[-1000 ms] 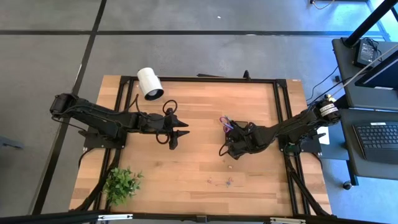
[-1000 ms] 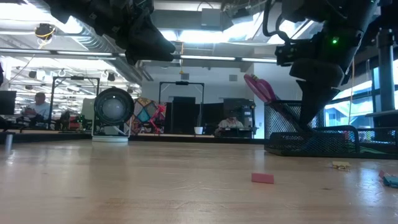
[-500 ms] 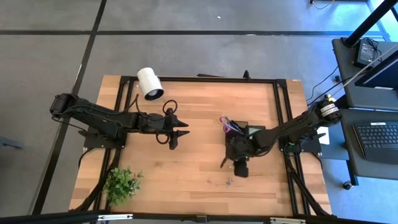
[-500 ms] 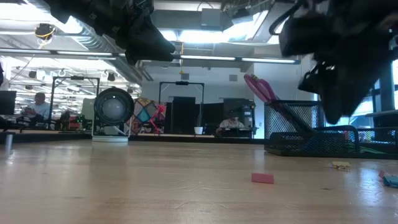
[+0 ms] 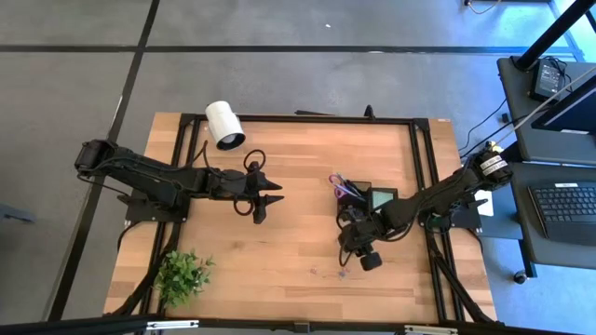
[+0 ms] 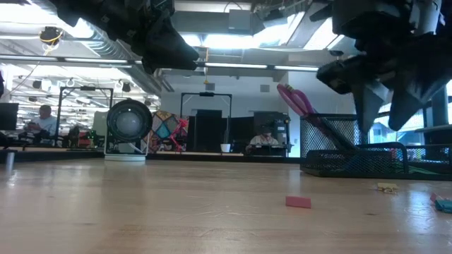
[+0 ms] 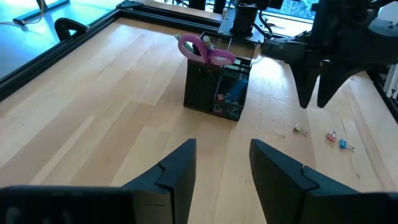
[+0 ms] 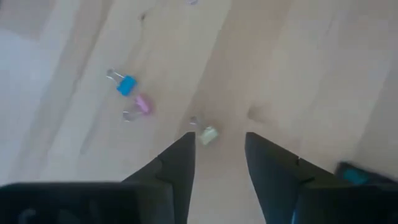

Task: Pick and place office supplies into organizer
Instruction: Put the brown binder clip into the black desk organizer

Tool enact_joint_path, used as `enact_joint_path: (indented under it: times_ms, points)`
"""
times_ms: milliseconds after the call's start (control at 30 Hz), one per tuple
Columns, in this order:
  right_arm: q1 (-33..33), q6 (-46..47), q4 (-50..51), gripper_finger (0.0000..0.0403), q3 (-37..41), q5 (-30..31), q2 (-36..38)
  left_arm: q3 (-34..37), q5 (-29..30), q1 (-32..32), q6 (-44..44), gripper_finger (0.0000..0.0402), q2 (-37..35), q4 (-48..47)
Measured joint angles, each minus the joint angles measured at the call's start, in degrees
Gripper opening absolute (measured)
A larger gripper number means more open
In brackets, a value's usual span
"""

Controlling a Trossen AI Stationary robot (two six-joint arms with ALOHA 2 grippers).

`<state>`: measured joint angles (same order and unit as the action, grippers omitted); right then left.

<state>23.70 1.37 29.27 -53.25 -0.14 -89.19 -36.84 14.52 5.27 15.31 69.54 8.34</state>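
The left gripper (image 5: 276, 199) waits over the middle of the wooden table (image 5: 298, 149). The right gripper (image 5: 350, 258) hangs just beside the black organizer (image 5: 372, 200), which holds purple-handled scissors (image 5: 341, 185). A white cylinder (image 5: 223, 124) and a green plant (image 5: 182, 274) lie apart.

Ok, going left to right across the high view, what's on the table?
Potted plant → white cylinder → left claw, open → right claw → organizer.
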Motion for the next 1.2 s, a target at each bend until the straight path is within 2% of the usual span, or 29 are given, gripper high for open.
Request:
enact_joint_path:
  times_ms: [167,267,433,600,1200]
  points:
    - [0.0,-8.0,-0.8,0.0144,0.0,3.5,-0.3,0.0,0.0,0.0,0.0,0.0143,0.0,0.0]
    - [0.0,-12.9,-0.9,0.0144,0.0,3.6,-0.7,0.0,0.2,0.0,0.0,0.0143,0.0,0.0]
    - [0.2,-20.9,-1.0,0.0144,0.0,3.0,-0.7,0.0,3.6,0.0,0.4,0.0143,0.0,0.0]
    - [0.2,-22.4,-1.8,0.0144,0.0,0.2,-1.0,0.0,4.6,0.0,0.6,0.0143,0.0,0.0]
    - [0.5,-27.6,-4.7,0.0144,0.0,-1.6,-9.2,0.0,5.7,0.0,0.6,0.0143,2.7,-0.5]
